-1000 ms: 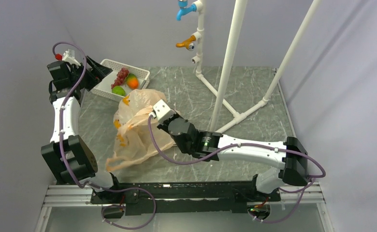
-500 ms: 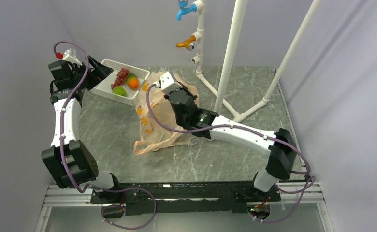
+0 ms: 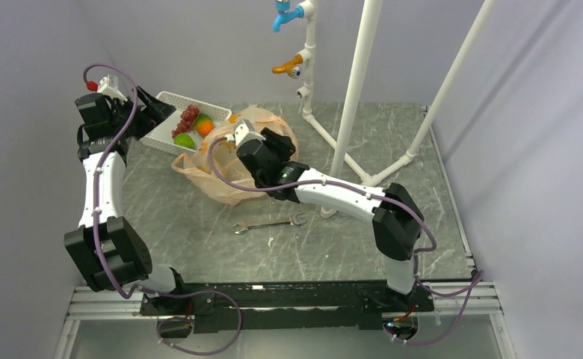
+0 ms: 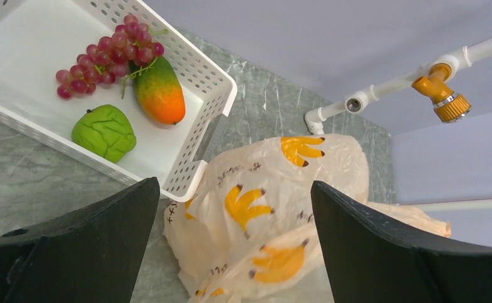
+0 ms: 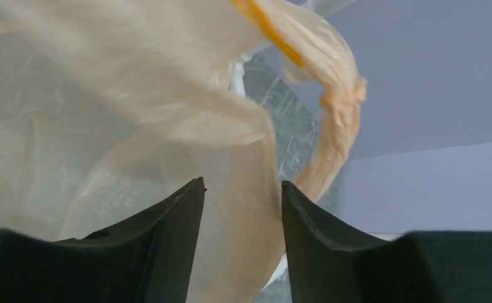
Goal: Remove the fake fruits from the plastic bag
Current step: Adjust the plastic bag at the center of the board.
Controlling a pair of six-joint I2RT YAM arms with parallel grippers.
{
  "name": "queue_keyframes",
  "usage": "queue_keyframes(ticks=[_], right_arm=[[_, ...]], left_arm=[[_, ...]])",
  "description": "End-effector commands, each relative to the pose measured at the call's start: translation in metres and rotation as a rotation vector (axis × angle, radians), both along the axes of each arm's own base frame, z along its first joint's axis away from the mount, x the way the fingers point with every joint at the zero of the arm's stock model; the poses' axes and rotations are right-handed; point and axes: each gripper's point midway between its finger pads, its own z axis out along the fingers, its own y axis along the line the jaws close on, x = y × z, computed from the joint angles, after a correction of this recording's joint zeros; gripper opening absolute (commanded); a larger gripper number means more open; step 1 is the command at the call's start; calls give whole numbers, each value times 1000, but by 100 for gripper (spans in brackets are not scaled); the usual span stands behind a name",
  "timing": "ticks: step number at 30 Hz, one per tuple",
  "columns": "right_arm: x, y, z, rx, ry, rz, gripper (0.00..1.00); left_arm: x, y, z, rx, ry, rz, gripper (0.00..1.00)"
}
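Your fake fruits (image 4: 123,95) are all in the white mesh basket (image 4: 213,113) at the far left of the counter (image 3: 393,224), none of them in the plastic bag (image 3: 232,183). In the left wrist view the dark red grape bunch (image 4: 108,60) lies at the far side of the basket. The orange-and-green mango (image 4: 159,93) is touching it, and the knobbly green fruit (image 4: 105,131) sits apart, nearer the camera. The bag, pale peach with yellow banana prints, is crumpled just beside the basket's near right corner, and from above it looks to be touching that corner. Your right claw (image 5: 242,186) is half open and opening, with a fold of the bag's thin film between its two dark fingers (image 5: 168,233). One twisted loop handle (image 5: 338,120) curves off to the right of them. From above, the right arm reaches across the counter with its wrist over the top of the bag, which billows up around it. Your left claw (image 4: 234,184) is spread wide and holds nothing. It hovers by the basket's left side and looks down over the basket and bag. A metal wrench (image 3: 268,224) lies flat on the counter, nearer the arm bases than the bag and apart from it. Behind the bag stands a white pipe frame (image 3: 352,105) carrying an orange tap (image 3: 287,67) with a blue tap (image 3: 283,16) above it.
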Motion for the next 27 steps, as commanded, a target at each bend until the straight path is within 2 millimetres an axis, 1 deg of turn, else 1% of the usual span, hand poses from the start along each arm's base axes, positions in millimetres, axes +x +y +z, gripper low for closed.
queue_keyframes(ticks=[1, 3, 4, 6, 8, 9, 12, 15, 18, 21, 22, 23, 24, 27], right_arm=[[-10, -9, -2, 60, 61, -16, 60], [-18, -11, -9, 90, 107, -3, 70], [-23, -12, -8, 114, 127, 5, 74], [-32, -16, -14, 150, 171, 4, 78], [-43, -19, -16, 186, 212, 14, 87], [-48, -20, -18, 206, 237, 25, 89], [-63, -21, -12, 278, 282, 60, 90], [-80, -16, -1, 346, 315, 127, 90], [-95, -11, 16, 405, 314, 197, 90], [-105, -11, 32, 497, 298, 232, 90], [-108, -12, 33, 523, 295, 252, 90], [-111, -9, 41, 554, 283, 282, 91], [-114, -8, 44, 575, 279, 311, 91], [-120, -6, 63, 628, 258, 364, 91]], left_arm=[[-2, -4, 13, 26, -49, -20, 96], [-2, -4, 12, 27, -48, -22, 96], [-2, -5, 12, 27, -48, -22, 96], [-2, -4, 12, 31, -48, -21, 96], [-2, -6, 12, 35, -48, -23, 96], [-2, -7, 12, 36, -49, -26, 96], [-1, -9, 11, 41, -44, -32, 96], [-1, -12, 10, 55, -41, -36, 96], [-1, -19, 10, 70, -37, -51, 97], [-1, -34, 7, 114, -31, -78, 97], [-1, -42, 6, 130, -27, -93, 98], [-2, -49, 8, 146, -32, -108, 98], [-4, -57, 11, 153, -47, -126, 98], [-15, -91, 24, 167, -122, -201, 99]])
